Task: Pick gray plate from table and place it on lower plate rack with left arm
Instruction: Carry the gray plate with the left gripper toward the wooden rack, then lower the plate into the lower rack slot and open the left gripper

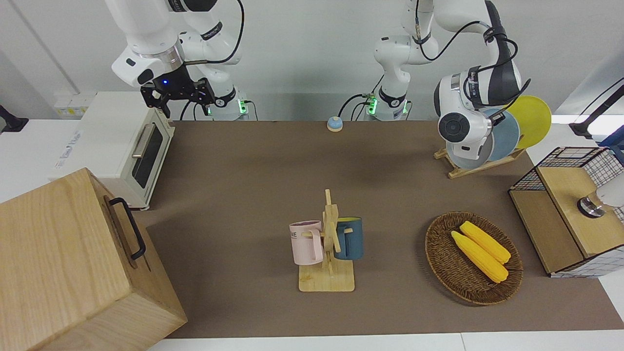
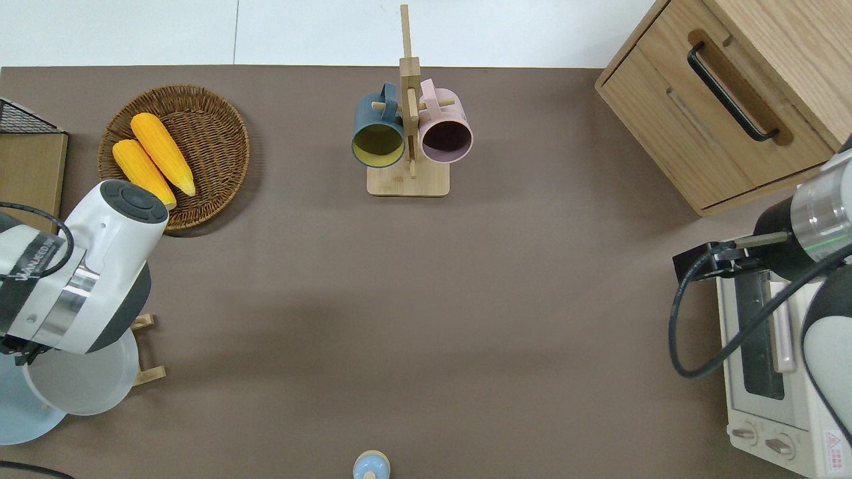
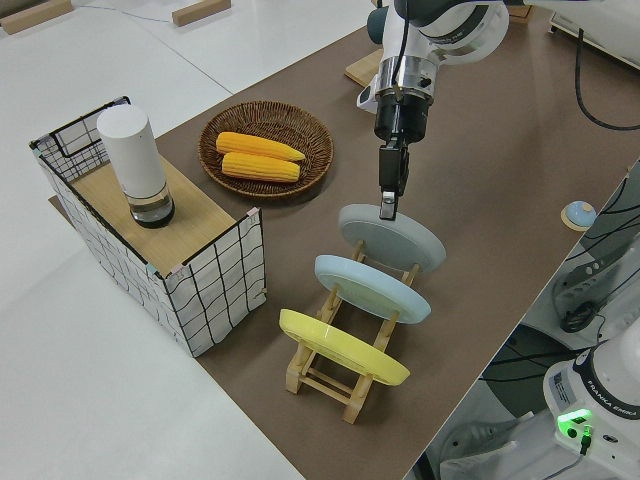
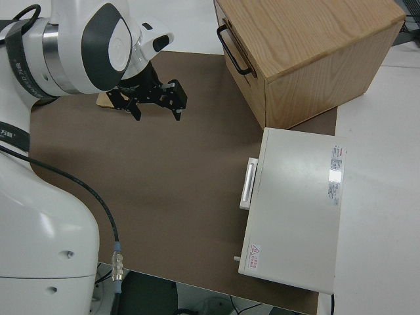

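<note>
Front view: the round pale gray plate point(image 1: 463, 158) leans in the lowest slot of the light-wood slatted plate rack point(image 1: 480, 165), mostly hidden by the white left arm's wrist.

Overhead view: the plate sits at the left arm's end of the table, overlapping the light blue plate point(image 2: 20, 412); a wicker basket of corn point(image 2: 174, 156) lies farther from the robots.

Left side view: the black left gripper point(image 3: 388, 210) pinches the gray plate's upper rim, likely steadying it between pegs. The yellow plate point(image 3: 343, 347) fills the highest slot.

Right side view: the right gripper point(image 4: 155, 100), parked, is spread.
</note>
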`<state>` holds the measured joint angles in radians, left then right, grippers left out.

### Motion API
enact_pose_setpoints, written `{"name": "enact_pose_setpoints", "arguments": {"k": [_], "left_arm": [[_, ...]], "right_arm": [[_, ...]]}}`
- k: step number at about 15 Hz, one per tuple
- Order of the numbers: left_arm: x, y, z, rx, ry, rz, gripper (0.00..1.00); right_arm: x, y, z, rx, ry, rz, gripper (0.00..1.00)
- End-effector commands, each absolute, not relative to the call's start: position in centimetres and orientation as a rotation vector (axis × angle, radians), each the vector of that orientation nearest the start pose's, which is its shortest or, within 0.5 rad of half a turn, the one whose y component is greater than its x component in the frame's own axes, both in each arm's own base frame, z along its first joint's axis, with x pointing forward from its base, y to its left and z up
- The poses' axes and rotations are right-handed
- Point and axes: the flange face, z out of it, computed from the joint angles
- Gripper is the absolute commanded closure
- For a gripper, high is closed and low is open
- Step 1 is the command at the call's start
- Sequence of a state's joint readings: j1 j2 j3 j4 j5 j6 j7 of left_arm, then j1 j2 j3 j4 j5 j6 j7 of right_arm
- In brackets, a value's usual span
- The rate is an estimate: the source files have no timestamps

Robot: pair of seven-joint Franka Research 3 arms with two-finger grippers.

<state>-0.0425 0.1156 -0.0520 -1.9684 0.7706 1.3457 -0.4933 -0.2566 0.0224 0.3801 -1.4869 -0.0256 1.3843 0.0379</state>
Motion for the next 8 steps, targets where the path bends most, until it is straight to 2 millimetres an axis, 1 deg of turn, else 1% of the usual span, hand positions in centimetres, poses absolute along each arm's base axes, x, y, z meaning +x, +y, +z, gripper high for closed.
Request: {"name": "enact_pose_setpoints", "arguments": {"k": [1, 3, 4, 5, 7, 8], "left_arm": [[50.46, 4.02, 39.91, -2.107, -0.286, 0.537, 0.46], [50.35, 3.8, 39.61, -2.12, -0.284, 0.544, 0.32], [50.38, 3.75, 39.65, -2.126, -0.282, 0.541, 0.32], [50.4, 3.74, 39.65, -2.128, -0.279, 0.541, 0.29], [50.38, 3.57, 39.81, -2.151, -0.268, 0.55, 0.08], [50.45, 3.31, 39.75, -2.176, -0.274, 0.551, 0.01]], "right_arm": [[53.57, 5.88, 64.14, -3.169, -0.105, 0.196, 0.017], [53.57, 5.88, 64.14, -3.169, -0.105, 0.196, 0.017], [53.57, 5.88, 64.14, -3.169, -0.105, 0.196, 0.017], [53.57, 5.88, 64.14, -3.169, -0.105, 0.196, 0.017], [53.57, 5.88, 64.14, -3.169, -0.105, 0.196, 0.017], [53.57, 5.88, 64.14, -3.169, -0.105, 0.196, 0.017]]}}
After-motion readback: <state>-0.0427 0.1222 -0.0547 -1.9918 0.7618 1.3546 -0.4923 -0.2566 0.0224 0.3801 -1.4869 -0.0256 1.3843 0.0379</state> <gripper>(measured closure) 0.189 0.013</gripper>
